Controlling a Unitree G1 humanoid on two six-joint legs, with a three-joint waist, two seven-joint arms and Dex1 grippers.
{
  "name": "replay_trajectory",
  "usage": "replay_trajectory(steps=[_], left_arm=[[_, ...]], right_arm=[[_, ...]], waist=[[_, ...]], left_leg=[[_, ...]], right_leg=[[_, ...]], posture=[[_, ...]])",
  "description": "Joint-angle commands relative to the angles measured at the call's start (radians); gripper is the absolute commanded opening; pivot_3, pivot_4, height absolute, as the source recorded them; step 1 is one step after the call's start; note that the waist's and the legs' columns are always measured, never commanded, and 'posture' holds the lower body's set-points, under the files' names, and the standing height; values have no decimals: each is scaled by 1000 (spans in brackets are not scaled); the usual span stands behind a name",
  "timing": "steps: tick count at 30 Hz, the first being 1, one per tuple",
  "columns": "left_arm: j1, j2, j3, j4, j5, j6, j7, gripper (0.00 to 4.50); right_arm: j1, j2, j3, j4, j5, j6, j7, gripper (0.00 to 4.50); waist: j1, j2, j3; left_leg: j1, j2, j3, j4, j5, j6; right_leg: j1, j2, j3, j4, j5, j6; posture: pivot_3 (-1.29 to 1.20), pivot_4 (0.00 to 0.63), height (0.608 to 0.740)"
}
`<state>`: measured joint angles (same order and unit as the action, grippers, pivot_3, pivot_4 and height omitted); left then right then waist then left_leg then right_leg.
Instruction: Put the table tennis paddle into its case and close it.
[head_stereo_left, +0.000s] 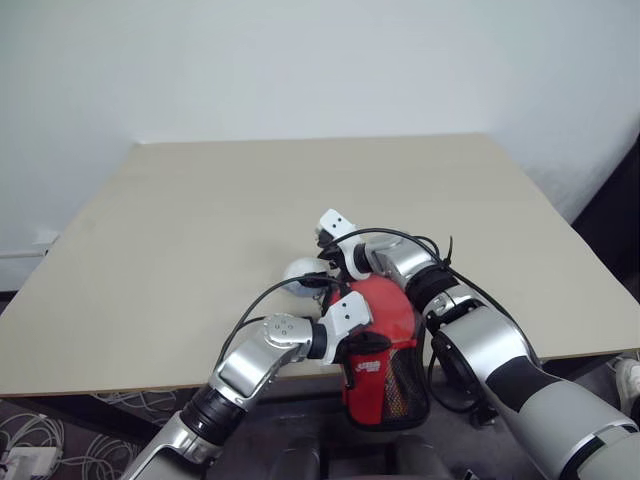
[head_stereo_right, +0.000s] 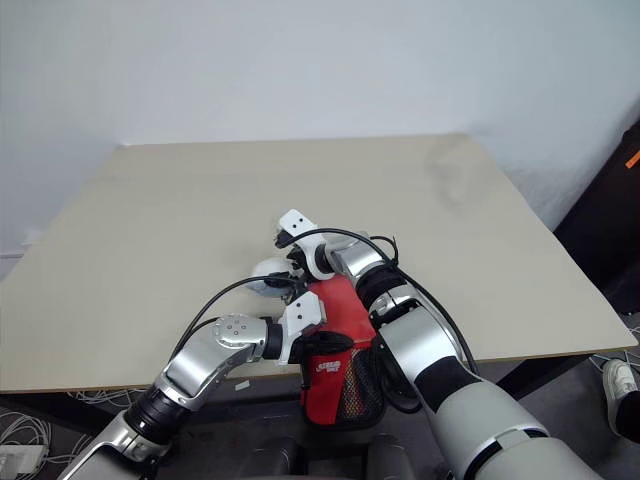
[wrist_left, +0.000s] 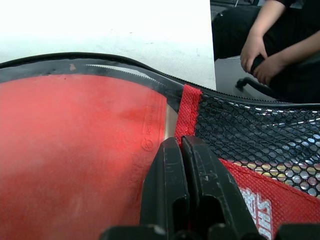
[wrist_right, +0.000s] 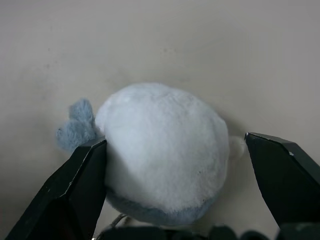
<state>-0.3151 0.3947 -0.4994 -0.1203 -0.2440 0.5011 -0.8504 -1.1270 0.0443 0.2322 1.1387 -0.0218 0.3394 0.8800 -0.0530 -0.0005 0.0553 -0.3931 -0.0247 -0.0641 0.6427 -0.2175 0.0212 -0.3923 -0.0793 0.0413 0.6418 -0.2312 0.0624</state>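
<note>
2 grippers work at the near edge of the table (head_stereo_left: 200, 240), at about 6 o'clock in the head views. the left gripper (wrist_left: 182, 150) has its jaws pressed together, pinching the case (head_stereo_left: 385, 375) where the clear window meets the mesh and a red seam. the case hangs partly over the table's front edge, its mesh end lowest. the table tennis paddle (wrist_left: 75, 150) already sits inside, its red face pressed against the clear window; its handle cannot be made out.

the right gripper (wrist_right: 175, 150) stands wide, its 2 fingers (wrist_right: 75, 185) flanking a small plush toy (wrist_right: 160, 155), white with a grey-blue tuft, which lies on the table just beyond the case at about 11 o'clock from it. the left-hand finger seems to touch the plush; the other is clear of it. a seated person's hands (wrist_left: 262, 57) show past the table in the left wrist view.

judging by this, insertion looks done. the zip teeth along the rim appear unjoined, so closing the case remains, and the zip pull is not visible.
</note>
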Motion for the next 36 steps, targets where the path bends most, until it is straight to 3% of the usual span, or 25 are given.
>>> replay_trajectory(steps=[1, 2, 12, 14, 27, 36], left_arm=[[-5, -3, 21, 7, 15, -9, -1, 0], [-6, -2, 22, 12, 18, -12, 0, 0], [-26, -35, 51, 94, 55, -50, 44, 0], [-38, -47, 56, 133, 77, -67, 63, 0], [-34, -60, 46, 164, 123, -104, 57, 0], [-17, -60, 43, 153, 137, -93, 56, 0]], right_arm=[[-10, -5, -4, -26, -16, -13, -3, 4138], [-11, -5, -5, -25, -17, -13, -5, 3955], [-12, -8, -21, -26, -11, -3, -8, 594], [-12, -9, -22, -25, -12, -2, -9, 190], [-23, -14, -39, -17, -16, -5, -40, 119], [-69, -5, -143, 35, 20, -35, -210, 119]], waist=[[0, 0, 0], [0, 0, 0], [0, 1, 0], [0, 1, 0], [0, 2, -2], [0, 3, -2]], left_leg=[[0, 0, 0, 0, 0, 0], [0, 0, 0, 0, 0, 0], [1, 0, -1, 0, 0, 0], [1, 0, -1, 0, 0, 0], [1, 0, -1, 0, 0, -1], [1, 0, -1, 0, 1, -1]], right_leg=[[0, 0, 0, 0, 0, 0], [0, 0, 0, 0, 0, 0], [1, 0, 0, 0, 0, 0], [1, 0, -1, 0, 0, 0], [1, 0, 0, 1, 0, 0], [1, 0, 0, 1, 0, 0]], posture=[[0, 0, 740], [0, 0, 740], [0, 0, 740], [0, 0, 740], [0, 0, 740], [0, 0, 740]])
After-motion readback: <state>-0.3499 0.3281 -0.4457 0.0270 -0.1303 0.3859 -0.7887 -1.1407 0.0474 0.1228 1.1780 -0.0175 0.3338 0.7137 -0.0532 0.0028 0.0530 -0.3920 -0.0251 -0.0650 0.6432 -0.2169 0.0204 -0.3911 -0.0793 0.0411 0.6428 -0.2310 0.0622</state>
